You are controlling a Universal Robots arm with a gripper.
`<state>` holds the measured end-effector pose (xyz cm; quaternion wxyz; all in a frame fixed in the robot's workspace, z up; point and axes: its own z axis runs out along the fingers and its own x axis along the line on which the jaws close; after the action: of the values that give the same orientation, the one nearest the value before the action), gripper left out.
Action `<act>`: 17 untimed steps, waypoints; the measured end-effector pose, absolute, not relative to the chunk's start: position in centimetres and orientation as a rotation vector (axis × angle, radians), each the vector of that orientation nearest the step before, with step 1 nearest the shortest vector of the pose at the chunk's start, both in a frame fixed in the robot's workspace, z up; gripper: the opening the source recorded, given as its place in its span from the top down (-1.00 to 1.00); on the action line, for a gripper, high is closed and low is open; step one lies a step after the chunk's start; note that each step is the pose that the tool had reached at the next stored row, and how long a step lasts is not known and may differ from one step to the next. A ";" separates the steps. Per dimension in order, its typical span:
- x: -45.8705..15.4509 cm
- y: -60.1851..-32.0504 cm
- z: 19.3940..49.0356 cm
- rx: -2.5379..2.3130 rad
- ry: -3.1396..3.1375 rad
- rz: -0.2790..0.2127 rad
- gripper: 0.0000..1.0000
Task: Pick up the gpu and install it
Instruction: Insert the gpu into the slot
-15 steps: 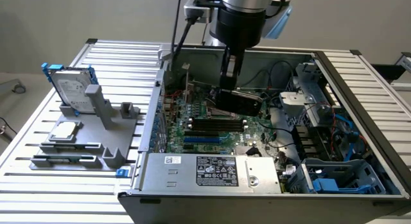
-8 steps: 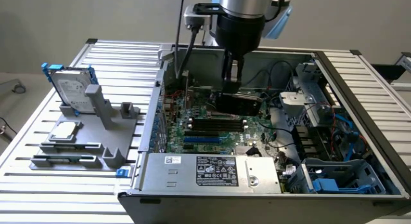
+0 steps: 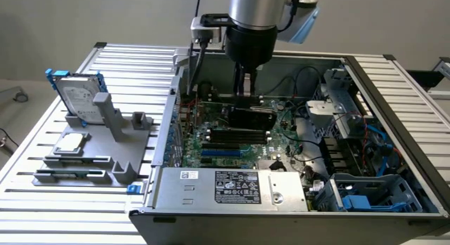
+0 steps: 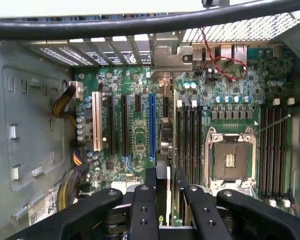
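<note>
Gripper (image 4: 165, 176) clamps gpu (image 4: 164, 145) at motherboard (image 4: 135, 137); labels unreadable.

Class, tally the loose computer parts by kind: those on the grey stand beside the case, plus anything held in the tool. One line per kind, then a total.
hard drive: 1
chip: 1
gpu: 1, held in the tool
ram stick: 2
Total: 5
</note>
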<state>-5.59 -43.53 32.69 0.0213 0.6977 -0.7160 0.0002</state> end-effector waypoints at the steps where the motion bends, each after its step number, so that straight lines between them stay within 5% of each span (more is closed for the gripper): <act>1: -5.8 -43.7 32.6 2.163 -2.220 0.001 0.48; 17: -6.3 -45.0 32.1 2.169 -2.225 -0.003 0.48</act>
<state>-6.32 -45.02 32.14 0.0172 0.6979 -0.7160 -0.0010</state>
